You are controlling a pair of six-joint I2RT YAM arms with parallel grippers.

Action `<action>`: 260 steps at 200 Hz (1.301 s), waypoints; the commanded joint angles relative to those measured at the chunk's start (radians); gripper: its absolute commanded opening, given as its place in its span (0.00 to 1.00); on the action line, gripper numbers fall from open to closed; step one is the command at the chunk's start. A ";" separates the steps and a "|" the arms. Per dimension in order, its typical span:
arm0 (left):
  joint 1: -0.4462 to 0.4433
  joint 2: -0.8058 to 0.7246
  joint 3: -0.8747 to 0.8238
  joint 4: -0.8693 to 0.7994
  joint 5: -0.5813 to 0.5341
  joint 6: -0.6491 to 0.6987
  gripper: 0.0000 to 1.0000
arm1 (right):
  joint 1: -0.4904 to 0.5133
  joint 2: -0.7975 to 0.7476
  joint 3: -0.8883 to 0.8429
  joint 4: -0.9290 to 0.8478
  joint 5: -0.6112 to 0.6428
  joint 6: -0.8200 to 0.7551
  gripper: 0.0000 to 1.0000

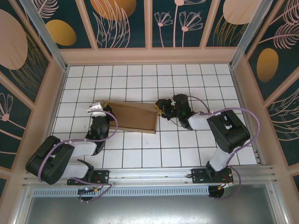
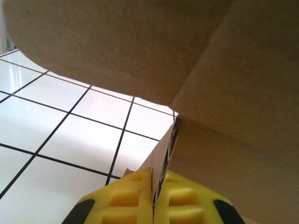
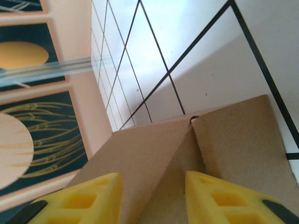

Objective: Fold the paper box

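While our left gripper (image 2: 153, 183) is pressed together on a thin upright wall of the paper box (image 1: 133, 117), our right gripper (image 3: 154, 184) stands spread over the opposite end flap, pinching nothing we can see. Seen from above, the box rests on the tiled surface (image 1: 187, 154), its long axis running 9 to 3 o'clock, one arm at each end. We judge the flap at the right gripper's 9 o'clock comes next.
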State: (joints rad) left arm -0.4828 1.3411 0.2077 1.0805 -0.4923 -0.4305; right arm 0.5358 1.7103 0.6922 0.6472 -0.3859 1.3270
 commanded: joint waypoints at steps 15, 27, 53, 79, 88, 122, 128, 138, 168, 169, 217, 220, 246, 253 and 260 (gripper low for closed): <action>-0.017 0.025 -0.040 -0.152 0.118 -0.046 0.00 | 0.032 0.011 -0.013 -0.024 -0.013 -0.179 0.32; -0.018 0.015 -0.046 -0.156 0.119 -0.054 0.06 | 0.031 0.008 -0.007 -0.063 0.011 -0.229 0.31; -0.017 -0.037 -0.050 -0.199 0.122 -0.064 0.15 | 0.023 -0.012 0.006 -0.131 0.056 -0.321 0.28; -0.018 -0.097 -0.044 -0.276 0.129 -0.093 0.29 | 0.017 -0.021 0.053 -0.231 0.099 -0.401 0.27; -0.017 -0.120 -0.045 -0.303 0.124 -0.105 0.33 | -0.014 -0.020 0.062 -0.243 0.102 -0.407 0.27; -0.017 -0.187 -0.044 -0.389 0.138 -0.149 0.39 | -0.041 -0.025 0.076 -0.248 0.096 -0.420 0.27; -0.017 -0.194 -0.042 -0.407 0.144 -0.159 0.39 | -0.045 -0.025 0.085 -0.256 0.096 -0.428 0.28; -0.017 -0.202 -0.040 -0.445 0.152 -0.178 0.39 | -0.050 -0.027 0.105 -0.286 0.101 -0.446 0.29; -0.017 -0.238 -0.038 -0.532 0.209 -0.208 0.39 | -0.066 -0.047 0.161 -0.389 0.141 -0.520 0.36; -0.017 -0.240 -0.038 -0.535 0.210 -0.208 0.39 | -0.067 -0.048 0.162 -0.392 0.142 -0.523 0.37; -0.017 -0.339 0.016 -0.749 0.250 -0.226 0.37 | -0.094 -0.085 0.204 -0.489 0.163 -0.611 0.45; -0.017 -0.346 0.018 -0.761 0.251 -0.226 0.37 | -0.094 -0.088 0.204 -0.492 0.166 -0.617 0.45; -0.017 -0.418 0.044 -0.879 0.240 -0.245 0.34 | -0.092 -0.115 0.206 -0.498 0.170 -0.656 0.44; -0.018 -0.444 0.055 -0.915 0.232 -0.251 0.33 | -0.091 -0.121 0.216 -0.523 0.198 -0.670 0.44; -0.017 -0.475 0.070 -0.959 0.222 -0.262 0.31 | -0.090 -0.133 0.235 -0.561 0.244 -0.689 0.43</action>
State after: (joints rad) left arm -0.4942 0.9421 0.2237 0.2932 -0.2611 -0.6556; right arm 0.4458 1.6276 0.8738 0.1783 -0.2352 0.7193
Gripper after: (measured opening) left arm 0.326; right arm 0.438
